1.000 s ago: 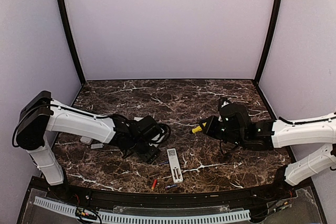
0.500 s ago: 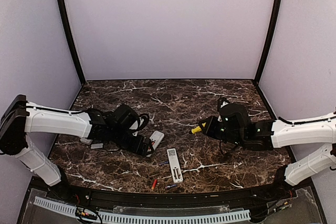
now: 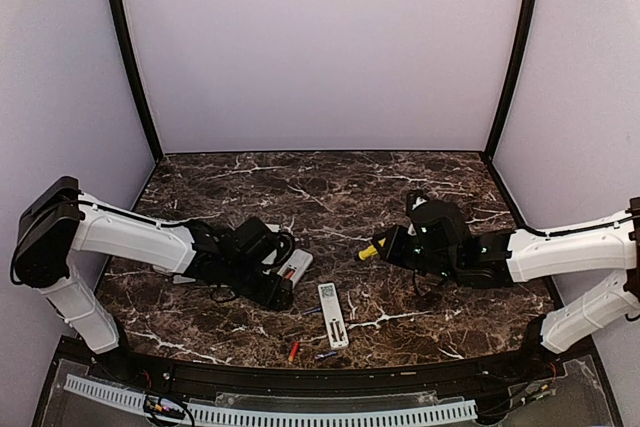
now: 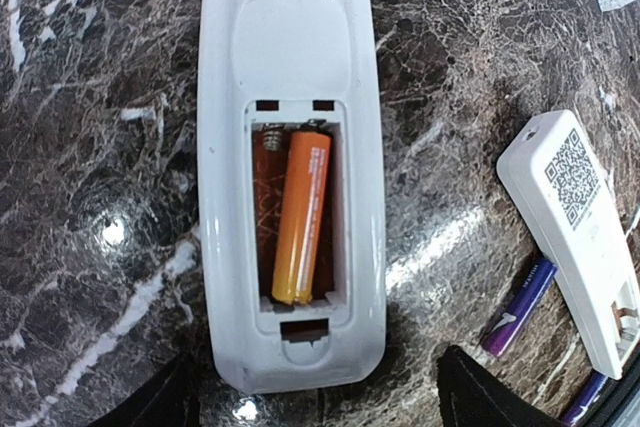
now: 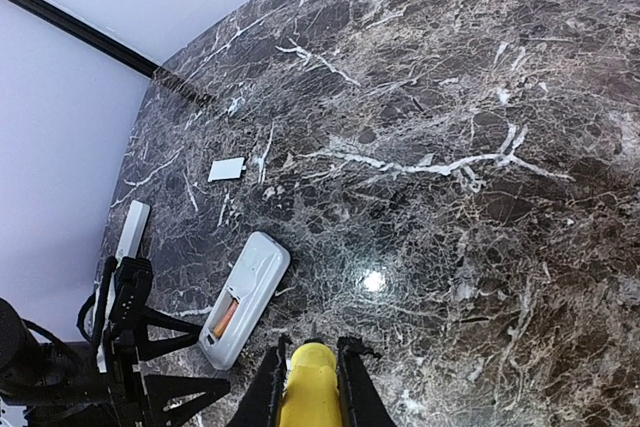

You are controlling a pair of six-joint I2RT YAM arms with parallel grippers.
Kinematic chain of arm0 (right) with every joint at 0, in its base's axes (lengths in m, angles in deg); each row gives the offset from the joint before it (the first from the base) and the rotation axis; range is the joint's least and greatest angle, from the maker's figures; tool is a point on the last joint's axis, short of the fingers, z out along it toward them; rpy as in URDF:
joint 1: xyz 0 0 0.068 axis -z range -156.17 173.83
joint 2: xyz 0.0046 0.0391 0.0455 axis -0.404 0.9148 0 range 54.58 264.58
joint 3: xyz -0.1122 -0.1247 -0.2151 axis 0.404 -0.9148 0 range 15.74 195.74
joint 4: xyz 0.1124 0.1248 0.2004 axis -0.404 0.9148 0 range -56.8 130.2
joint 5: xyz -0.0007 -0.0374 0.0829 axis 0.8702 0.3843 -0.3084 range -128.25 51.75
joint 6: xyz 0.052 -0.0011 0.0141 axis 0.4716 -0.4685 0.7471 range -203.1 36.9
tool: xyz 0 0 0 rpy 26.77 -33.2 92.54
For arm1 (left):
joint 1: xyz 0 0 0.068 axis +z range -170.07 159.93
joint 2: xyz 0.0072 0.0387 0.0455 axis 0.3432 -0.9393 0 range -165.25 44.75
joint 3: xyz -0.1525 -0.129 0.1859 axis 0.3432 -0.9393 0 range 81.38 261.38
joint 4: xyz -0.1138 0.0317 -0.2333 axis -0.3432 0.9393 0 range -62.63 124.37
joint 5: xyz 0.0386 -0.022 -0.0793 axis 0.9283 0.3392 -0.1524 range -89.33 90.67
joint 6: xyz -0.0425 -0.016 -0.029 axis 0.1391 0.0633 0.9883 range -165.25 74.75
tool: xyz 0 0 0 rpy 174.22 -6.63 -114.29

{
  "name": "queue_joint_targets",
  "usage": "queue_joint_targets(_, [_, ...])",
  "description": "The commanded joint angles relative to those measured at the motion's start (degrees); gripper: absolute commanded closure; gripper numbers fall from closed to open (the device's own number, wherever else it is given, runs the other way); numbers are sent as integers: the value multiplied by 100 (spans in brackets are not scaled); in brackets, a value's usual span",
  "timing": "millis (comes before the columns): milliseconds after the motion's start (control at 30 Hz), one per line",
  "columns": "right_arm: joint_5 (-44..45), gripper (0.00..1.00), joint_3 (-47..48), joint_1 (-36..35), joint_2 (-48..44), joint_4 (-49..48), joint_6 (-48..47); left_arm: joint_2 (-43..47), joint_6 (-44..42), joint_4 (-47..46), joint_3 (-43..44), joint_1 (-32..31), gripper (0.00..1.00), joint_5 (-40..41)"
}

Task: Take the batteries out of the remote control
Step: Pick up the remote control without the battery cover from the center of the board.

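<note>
The left arm [image 3: 130, 235] and the right arm [image 3: 570, 247] are both wearing smooth white shells along their long links, a black housing capping the left one's end farthest from its pincer. Just behind the left gripper [image 3: 283, 285] the wrist is showing black and blocky, with thin black cables [image 3: 290, 243] looping beside it. The right gripper [image 3: 390, 244] is carrying the same dark bulk behind it, and its fingers [image 5: 268, 387] are showing slim and matte black.

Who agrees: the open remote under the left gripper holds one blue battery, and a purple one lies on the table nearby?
Not blue: the left wrist view shows the remote holding one orange battery. The purple one does lie on the table nearby.
</note>
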Motion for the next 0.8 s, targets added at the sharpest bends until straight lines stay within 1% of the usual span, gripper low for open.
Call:
queue_joint_targets(0, [-34, 100, 120, 28, 92, -224, -39, -252, -325, 8, 61, -77, 24, 495])
queue_joint_targets(233, [1, 100, 143, 26, 92, -219, -41, -599, -537, 233, 307, -317, 38, 1008])
queue_joint_targets(300, [-3, 100, 147, 29, 58, -204, -53, -693, -537, 261, 344, -357, 43, 1083])
queue_joint_targets(433, [19, 100, 176, 40, -61, -97, -71, -747, -497, 229, 362, -364, 60, 1228])
queue_joint_targets(500, [41, 100, 190, 41, -166, -14, -96, -639, -501, 205, 356, -365, 66, 1338])
queue_joint_targets(633, [51, 100, 290, 84, -440, 228, -202, -257, -741, 323, 456, -365, 72, 1474])
queue_joint_targets(767, [-142, 100, 388, 261, -853, 357, -397, 185, -1330, 920, 1059, -287, 74, 1310])
